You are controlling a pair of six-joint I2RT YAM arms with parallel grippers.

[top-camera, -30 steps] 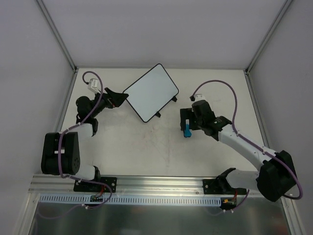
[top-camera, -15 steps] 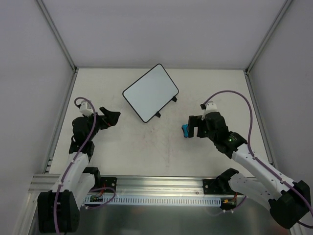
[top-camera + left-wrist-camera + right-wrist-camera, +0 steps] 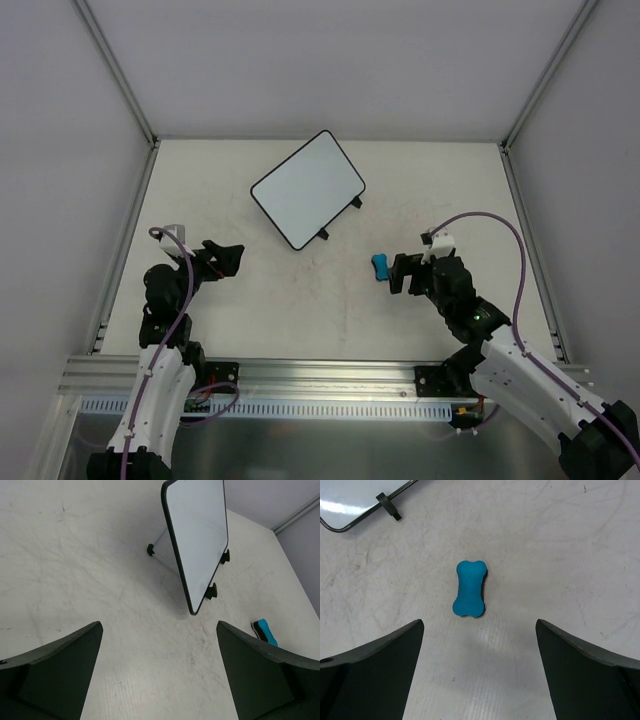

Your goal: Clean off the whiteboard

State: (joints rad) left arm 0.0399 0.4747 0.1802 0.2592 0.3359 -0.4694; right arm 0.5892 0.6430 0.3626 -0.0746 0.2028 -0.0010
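Note:
The whiteboard (image 3: 307, 188) lies tilted at the back middle of the table, its white face without marks, black frame and two small feet showing; it also shows in the left wrist view (image 3: 197, 535) and its corner in the right wrist view (image 3: 350, 502). A blue bone-shaped eraser (image 3: 380, 267) lies on the table to the right of the board, also in the right wrist view (image 3: 469, 588) and left wrist view (image 3: 264, 631). My left gripper (image 3: 226, 258) is open and empty, near left of the board. My right gripper (image 3: 398, 275) is open and empty, just right of the eraser, apart from it.
The beige table top (image 3: 330, 300) is scuffed. Grey walls with metal posts (image 3: 118, 70) enclose the back and sides. An aluminium rail (image 3: 320, 372) runs along the near edge by the arm bases.
Both arms have drawn back toward their bases. The left gripper moved away from the board's left corner. The right gripper let go of the eraser and backed off, leaving it on the table.

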